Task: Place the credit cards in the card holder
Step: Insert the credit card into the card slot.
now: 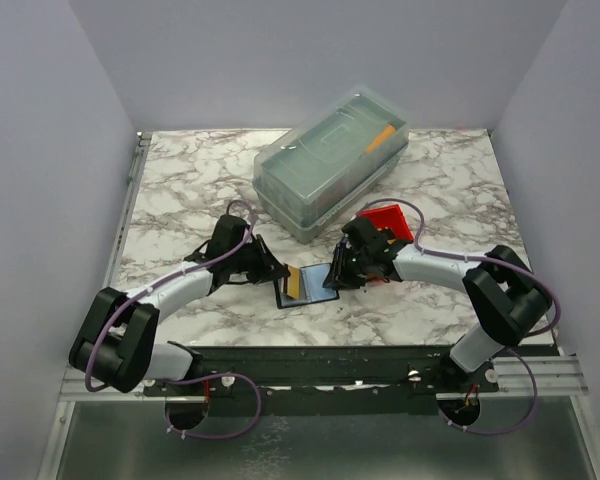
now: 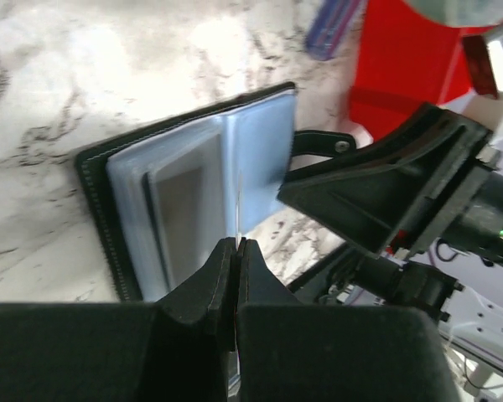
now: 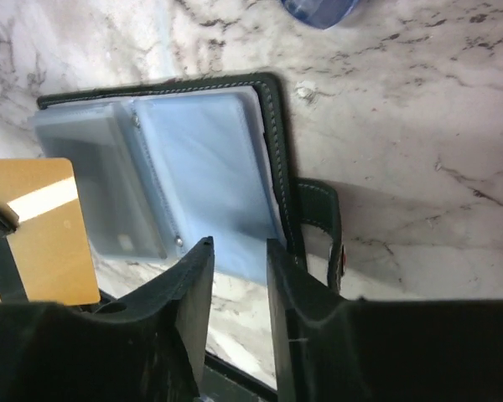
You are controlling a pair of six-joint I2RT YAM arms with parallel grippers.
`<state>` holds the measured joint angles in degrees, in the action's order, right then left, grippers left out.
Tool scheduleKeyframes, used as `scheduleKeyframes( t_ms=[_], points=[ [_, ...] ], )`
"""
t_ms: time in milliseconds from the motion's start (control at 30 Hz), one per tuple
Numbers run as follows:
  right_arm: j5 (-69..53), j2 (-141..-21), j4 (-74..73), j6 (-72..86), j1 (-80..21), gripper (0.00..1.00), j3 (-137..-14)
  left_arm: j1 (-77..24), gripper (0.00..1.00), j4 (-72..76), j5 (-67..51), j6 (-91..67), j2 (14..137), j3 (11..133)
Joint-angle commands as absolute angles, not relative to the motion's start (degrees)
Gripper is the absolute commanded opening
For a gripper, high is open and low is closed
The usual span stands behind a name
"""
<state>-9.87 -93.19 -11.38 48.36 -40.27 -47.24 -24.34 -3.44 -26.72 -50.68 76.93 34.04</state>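
1. While its black fingers were clenched tight together, the left gripper (image 2: 236,244) grasped a thin tan-gold rectangular credit card (image 3: 38,230). From the left wrist the card showed edge-on, as a pale line rising from the closed tips.
2. That card hung over the left part of the small flat black folding card holder (image 2: 96,218). Whether it touched the holder could not be told.
3. The card holder lay opened on the white-and-grey marbled surface (image 3: 419,126) between the two arms, its clear plastic sleeves (image 2: 193,184) facing up.
4. At the holder's right side, the right gripper (image 3: 237,247) was released. Its fingers stood slightly apart above the near edge of a pale blue sleeve, with nothing pinched between them.
5. A dark strap (image 3: 318,218) of the holder lay out on the surface beside its right edge.
6. Just beyond the right gripper stood a red plastic bin (image 2: 402,67), with a blue cylindrical pen (image 2: 331,25) beside it.
7. A large clear lidded box (image 1: 330,160) sat farther back.
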Motion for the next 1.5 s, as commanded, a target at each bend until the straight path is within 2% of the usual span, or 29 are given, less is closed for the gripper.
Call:
scheduleKeyframes(
  t_ms=[0, 67, 267, 533, 767, 967, 1100, 1267, 1300, 1367, 1467],
  points=[
    [-11.77, -88.83, -13.31, 46.96, -40.29, 0.42, -47.48, -23.83, 0.00, 7.69, -33.25, -58.25, 73.69, 30.55],
    [-13.25, -86.54, -13.35, 46.24, -40.31, 0.48, -48.74, -23.82, 0.00, 13.69, -34.99, -62.98, 72.95, 29.02],
    [-19.54, -77.99, -7.07, 48.21, -40.30, 0.58, -48.48, -23.42, 0.00, 22.42, -36.24, -67.79, 68.89, 29.10],
    [-28.32, -68.95, 17.03, 57.80, -40.28, 0.58, -37.74, -22.85, 0.00, 34.24, -36.45, -74.49, 65.48, 28.49],
    [-26.24, -67.77, 27.15, 65.33, -40.32, 0.41, -33.16, -22.85, 0.00, 43.32, -36.39, -79.75, 65.17, 25.06],
    [-26.48, -69.17, 30.27, 67.17, -40.34, 0.33, -33.24, -22.86, 0.00, 44.18, -36.78, -80.33, 64.65, 23.79],
    [-26.24, -70.42, 32.41, 68.55, -40.34, 0.10, -32.82, -22.92, 0.00, 44.21, -37.22, -80.10, 64.26, 23.18],
    [-26.78, -72.83, 34.65, 69.21, -40.21, 0.00, -31.66, -23.00, 0.01, 44.10, -38.68, -78.48, 65.21, 22.22],
    [-26.64, -73.02, 34.59, 68.63, -40.09, 0.00, -31.24, -22.87, 0.08, 43.11, -39.09, -78.06, 65.51, 22.00],
    [-26.24, -72.86, 32.02, 66.39, -39.51, 0.00, -30.50, -22.82, 0.30, 36.22, -39.29, -74.61, 65.46, 22.62],
    [-24.15, -70.98, 23.67, 62.34, -37.75, 0.00, -29.21, -22.83, 0.53, 13.63, -36.14, -62.86, 64.80, 27.51]
  ],
)
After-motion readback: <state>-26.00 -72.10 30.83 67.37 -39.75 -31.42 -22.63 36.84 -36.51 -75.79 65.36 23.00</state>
